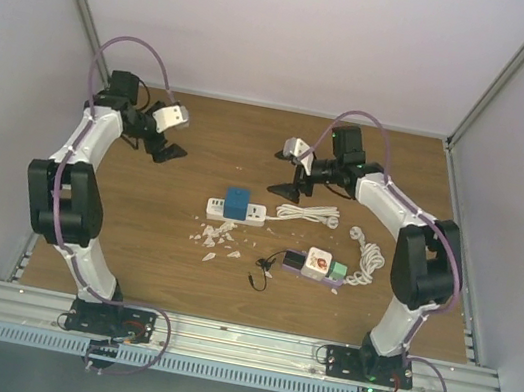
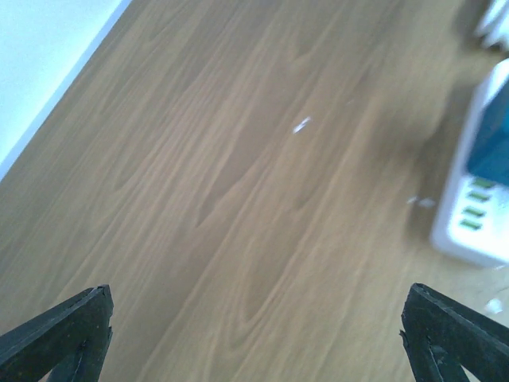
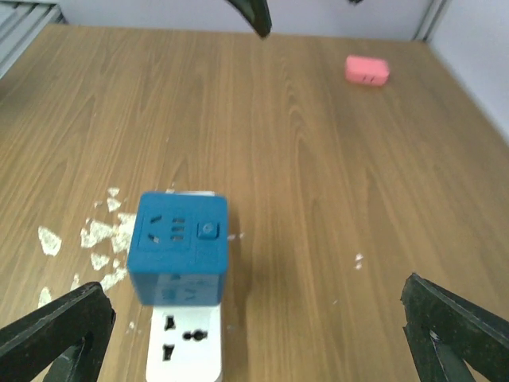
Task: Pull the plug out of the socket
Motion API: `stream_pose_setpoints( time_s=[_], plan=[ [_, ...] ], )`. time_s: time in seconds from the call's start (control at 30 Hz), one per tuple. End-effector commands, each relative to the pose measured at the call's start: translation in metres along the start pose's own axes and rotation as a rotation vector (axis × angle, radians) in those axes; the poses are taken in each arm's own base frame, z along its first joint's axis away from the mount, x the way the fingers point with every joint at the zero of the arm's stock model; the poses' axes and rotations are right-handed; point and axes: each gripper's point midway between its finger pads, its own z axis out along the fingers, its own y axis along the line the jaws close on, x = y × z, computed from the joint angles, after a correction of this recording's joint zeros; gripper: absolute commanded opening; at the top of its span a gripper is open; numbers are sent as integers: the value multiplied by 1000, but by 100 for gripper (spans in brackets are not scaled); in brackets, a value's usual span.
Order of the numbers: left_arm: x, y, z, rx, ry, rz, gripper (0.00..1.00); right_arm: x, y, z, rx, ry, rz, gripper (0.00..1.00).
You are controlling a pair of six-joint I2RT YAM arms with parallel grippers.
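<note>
Both jaws spread; my right gripper, nearer than the left gripper, faces the upright blue plug.

plug: we see it plain blue
socket strip: we see it white
bench: we see brown wood grain
small block: we see pink

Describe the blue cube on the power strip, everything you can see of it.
The blue cube adapter looks like matte plastic with rounded edges. Its top face carries socket slots and a round button; the near side shows more slots. It stands upright, plugged into the white power strip, which lies flat on the wooden table. Only the strip touches it. White scraps lie beside it.
</note>
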Motion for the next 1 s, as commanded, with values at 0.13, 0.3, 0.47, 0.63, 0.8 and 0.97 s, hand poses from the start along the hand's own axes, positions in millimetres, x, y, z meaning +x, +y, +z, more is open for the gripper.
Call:
stream_pose_setpoints(
  time_s=[0.13,0.3,0.47,0.63,0.8,0.97],
  plan=[
    [-53,-76,14,238,-200,0,99,44,15,24,-116,69,-15,100],
    [-66,-112,32,343,-236,23,99,64,26,38,-155,116,-19,99],
    [-68,-133,45,413,-261,20,99,83,31,47,-168,141,-7,97],
    [-64,-142,59,440,-254,16,99,97,36,58,-182,169,-23,91],
    [-55,-149,73,459,-229,10,99,110,40,67,-192,195,-33,89],
    [-51,-155,83,459,-217,5,99,120,46,74,-210,214,-16,86]
  ],
)
